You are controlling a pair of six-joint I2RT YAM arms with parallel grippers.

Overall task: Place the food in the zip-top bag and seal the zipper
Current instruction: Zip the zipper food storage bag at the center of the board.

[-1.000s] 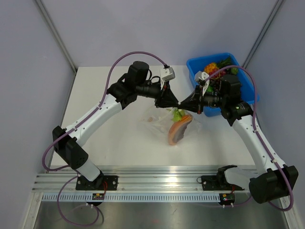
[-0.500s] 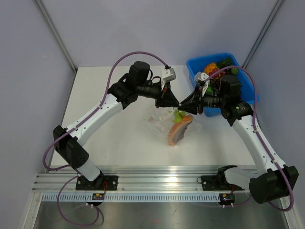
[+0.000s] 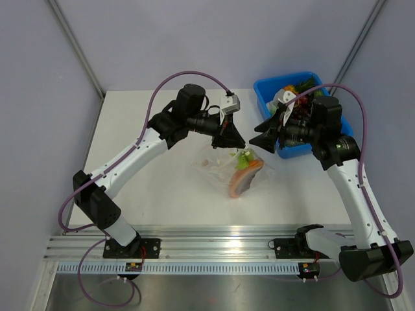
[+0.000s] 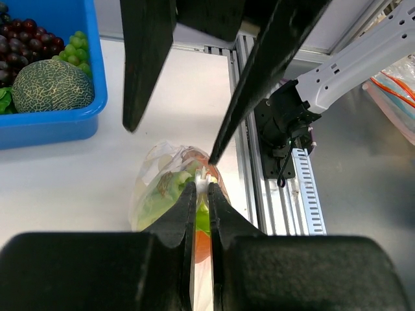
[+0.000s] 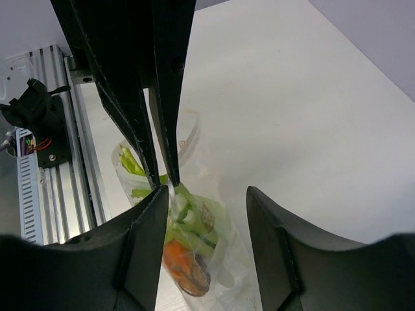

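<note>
The clear dotted zip-top bag [image 3: 224,167] hangs from my left gripper [image 3: 240,142], which is shut on the zipper strip [image 4: 203,175] at the bag's mouth. Inside the bag lie the food pieces: the green leek [image 5: 191,207] and, below it, the orange and dark red piece [image 5: 185,265]. In the top view the orange piece [image 3: 243,181] shows near the bag's lower end. My right gripper [image 3: 259,135] stands open just to the right of the bag mouth, holding nothing. In its own view its fingers [image 5: 146,240] flank the bag without gripping it.
A blue bin [image 3: 269,87] at the back right holds other produce. In the left wrist view it shows a netted green melon [image 4: 52,84] and dark grapes [image 4: 26,48]. The aluminium rail [image 3: 220,236] runs along the near table edge.
My right gripper has opened, let go of the bag's mouth and drawn back to the right. The left gripper stays shut on the bag's top edge.
</note>
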